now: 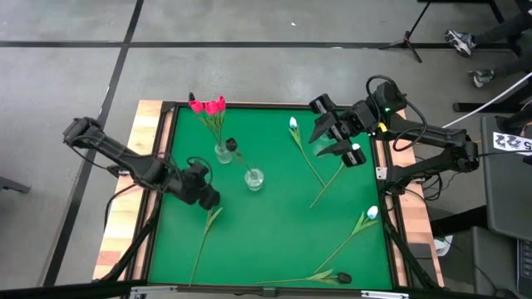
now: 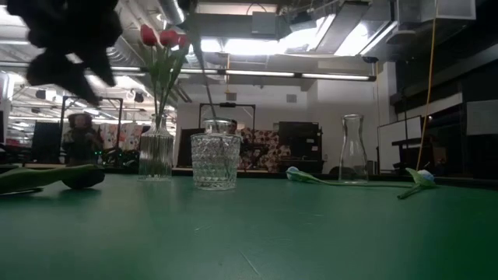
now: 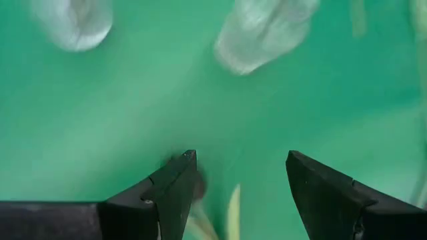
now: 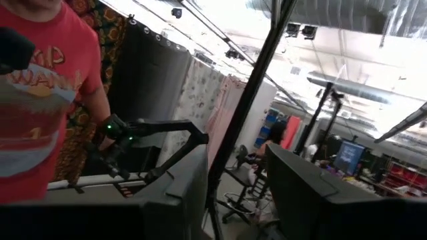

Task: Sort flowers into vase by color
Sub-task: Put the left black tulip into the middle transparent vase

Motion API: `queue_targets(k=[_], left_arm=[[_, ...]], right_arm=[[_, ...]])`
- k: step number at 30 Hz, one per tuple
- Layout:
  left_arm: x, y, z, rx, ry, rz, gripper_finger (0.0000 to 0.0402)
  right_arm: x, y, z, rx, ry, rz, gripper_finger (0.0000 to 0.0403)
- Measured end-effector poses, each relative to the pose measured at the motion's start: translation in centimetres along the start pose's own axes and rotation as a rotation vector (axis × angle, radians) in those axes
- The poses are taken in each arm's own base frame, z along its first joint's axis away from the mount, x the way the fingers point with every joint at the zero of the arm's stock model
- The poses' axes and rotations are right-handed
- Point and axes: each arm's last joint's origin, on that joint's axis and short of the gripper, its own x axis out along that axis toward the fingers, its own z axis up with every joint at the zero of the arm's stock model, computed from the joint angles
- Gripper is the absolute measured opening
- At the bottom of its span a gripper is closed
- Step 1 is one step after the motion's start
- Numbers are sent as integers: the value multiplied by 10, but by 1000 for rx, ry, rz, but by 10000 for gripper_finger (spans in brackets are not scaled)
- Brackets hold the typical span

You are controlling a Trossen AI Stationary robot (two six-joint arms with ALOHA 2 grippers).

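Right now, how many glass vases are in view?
3: a ribbed vase holding the red flowers, a cut-glass vase beside it, an empty carafe farther right. None seems hidden.

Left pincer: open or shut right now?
Open. The left pincer shows a clear gap between its fingers in its wrist view, hovering above a flower stem.

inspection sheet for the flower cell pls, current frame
Surface: green mat, wood border.
Job's things: three pink tulips in ribbed vase; black tulip in second vase; white tulips and two black ones lying loose.
Clutter: empty carafe.
Grippers: left gripper open over a stem; right gripper raised, empty.
Cables: white cable off-table.
Surroundings: person in red shirt.
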Motion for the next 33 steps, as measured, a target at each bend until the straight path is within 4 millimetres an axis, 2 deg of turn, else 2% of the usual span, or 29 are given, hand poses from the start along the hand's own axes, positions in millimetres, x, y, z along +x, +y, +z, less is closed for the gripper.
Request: queue_targets(k=[4, 11, 22, 27, 33], left_arm=[[9, -5, -20, -144, 59, 74, 227], [34, -16, -57, -235, 158, 148, 227], [63, -16, -76, -219, 148, 255, 225], [76, -16, -83, -211, 144, 280, 177], [78, -16, -83, -243, 157, 291, 61]], right_arm=[[0, 0, -3, 23, 17, 4, 151], [-11, -7, -4, 22, 46, -15, 151], [-20, -13, -5, 17, 65, -33, 151], [-19, -13, -7, 38, 75, -24, 151], [-19, -12, -9, 59, 85, -24, 151]])
